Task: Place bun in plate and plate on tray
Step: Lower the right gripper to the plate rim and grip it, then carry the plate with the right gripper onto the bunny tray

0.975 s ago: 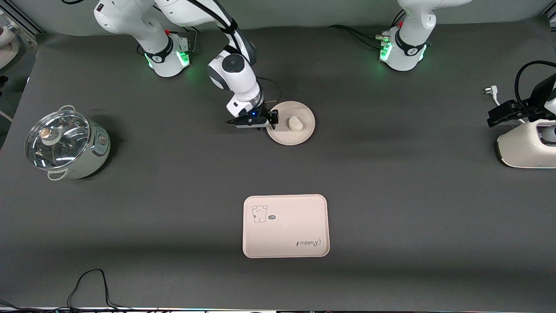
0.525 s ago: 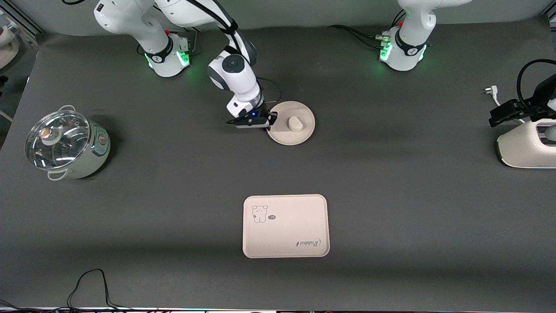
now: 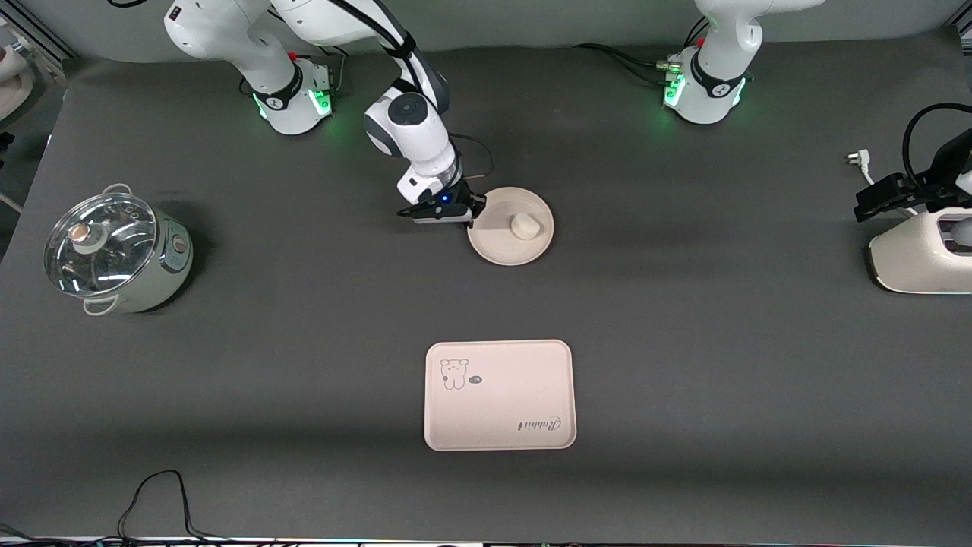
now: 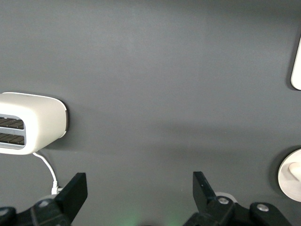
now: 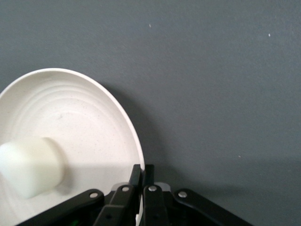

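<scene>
The right gripper (image 3: pixel 472 218) pinches the rim of the plate (image 3: pixel 510 245), upper centre of the frame, with the bun (image 3: pixel 525 226) on it. The tray (image 3: pixel 497 395) lies lower centre. The left gripper (image 4: pixel 136 193) waits open.

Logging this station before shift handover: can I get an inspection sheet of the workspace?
Surface: dark grey table mat.
Job's things: small off-white bun lies in the round cream plate; cream rectangular rabbit-print tray bare, nearer the front camera.
Clutter: glass-lidded pot toward the right arm's end; white toaster toward the left arm's end.
Grippers: right gripper shut on the plate's rim; left gripper open, waiting over bare mat.
Cables: black cable at the near edge; toaster's white plug.
Surroundings: grey wall behind; floor, metal frame and a white object past the table's left edge.
</scene>
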